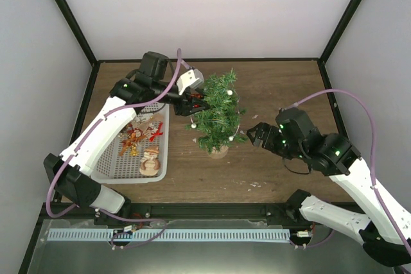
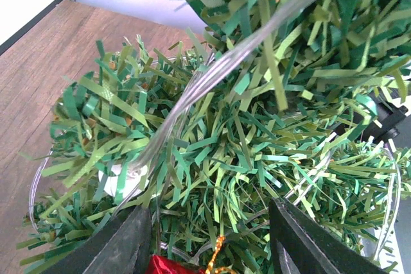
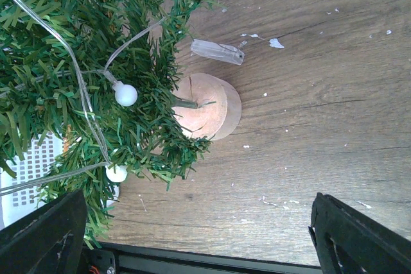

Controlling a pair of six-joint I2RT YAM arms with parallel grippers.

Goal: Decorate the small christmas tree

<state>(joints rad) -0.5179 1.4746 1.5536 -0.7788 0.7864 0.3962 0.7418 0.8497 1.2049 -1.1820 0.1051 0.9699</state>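
The small christmas tree point(image 1: 218, 110) stands mid-table on its round wooden base point(image 3: 202, 104), with a clear string of white bulbs point(image 3: 125, 94) draped over it. My left gripper point(image 1: 194, 104) is pushed into the tree's left side. In the left wrist view the tree's branches point(image 2: 244, 145) fill the frame, and the left gripper point(image 2: 209, 242) has its jaws apart. A red ornament point(image 2: 168, 265) with a gold cord lies low between them, by the left finger. My right gripper point(image 1: 253, 134) is wide open and empty, just right of the base. It hangs over the table beside the tree in its wrist view point(image 3: 205, 235).
A white basket point(image 1: 106, 165) left of the tree holds a snowman figure point(image 1: 151, 158) and red and gold ornaments point(image 1: 138, 134). A clear plastic piece point(image 3: 218, 51) on the light string lies by the base. Small white specks dot the wood. Black frame posts border the table.
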